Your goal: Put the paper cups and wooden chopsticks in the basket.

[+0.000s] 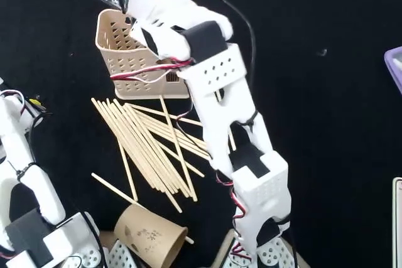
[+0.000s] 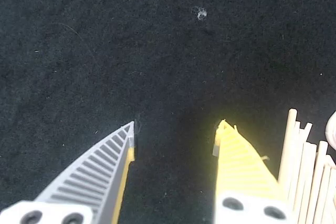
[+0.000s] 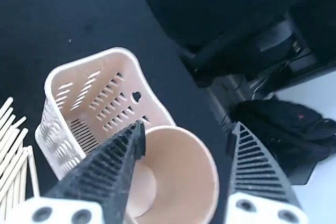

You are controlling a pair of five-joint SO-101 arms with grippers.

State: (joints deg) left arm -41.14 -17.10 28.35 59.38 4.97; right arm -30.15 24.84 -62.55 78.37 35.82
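1. The right arm [image 1: 220,111] stretches from the near edge of the black table [image 1: 326,123] across to the basket [image 1: 135,67], which stands on the far side.
2. In the right wrist view, the right gripper [image 3: 188,125] has its two dark fingers [image 3: 110,166] set wide apart.
3. A paper cup [image 3: 178,182] sits beyond these fingers, with its open mouth turned to the camera.
4. One finger overlaps the rim of this cup, and on the side of the other finger a dark gap shows. The cup is not gripped.
5. This cup is just beside the wall of the basket [image 3: 100,103], and it is not clear if it is inside it or outside.
6. The wooden chopsticks [image 1: 151,145] lie in a loose fan on the table, between the basket and the near edge. Some of them go under the right arm.
7. A single chopstick [image 1: 116,192] lies apart, nearer to the second paper cup [image 1: 151,235].
8. That second cup lies on its side at the near edge, beside the base of the right arm.
9. The left arm [image 1: 25,180] is folded at the near left corner.
10. The left gripper [image 2: 176,127] is over bare table, its fingers are spread and nothing is between them. The ends of the chopsticks [image 2: 304,166] are close to its yellow finger [image 2: 239,161].
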